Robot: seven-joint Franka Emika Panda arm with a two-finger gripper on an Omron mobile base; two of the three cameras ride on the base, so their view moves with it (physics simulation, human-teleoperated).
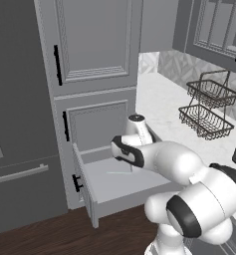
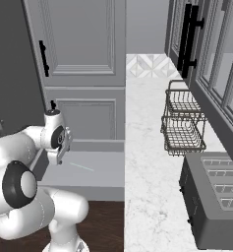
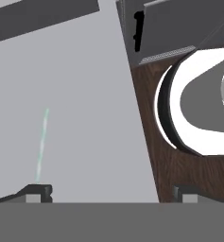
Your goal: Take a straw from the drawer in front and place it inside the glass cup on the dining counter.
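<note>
The drawer (image 1: 120, 185) stands pulled out below the tall grey cabinet doors, its pale grey inside (image 2: 96, 173) showing. On its floor lies the straw (image 3: 41, 142), a thin pale stick, also faint in the base views as the straw (image 1: 118, 173) (image 2: 81, 167). My gripper (image 3: 112, 194) hangs open over the drawer, pointing down into it. One fingertip (image 3: 38, 193) is just below the straw's near end, and the other lies out past the drawer's edge, over the wood floor. Nothing is between the fingers. The glass cup and the dining counter are out of view.
A two-tier wire basket (image 1: 209, 107) (image 2: 183, 120) stands on the marble counter (image 2: 147, 147) to the right of the drawer. A dark toaster (image 2: 216, 197) sits nearer on the same top. Tall grey cabinet doors (image 1: 94, 40) rise behind the drawer. Dark wood floor (image 3: 179, 175) lies beside it.
</note>
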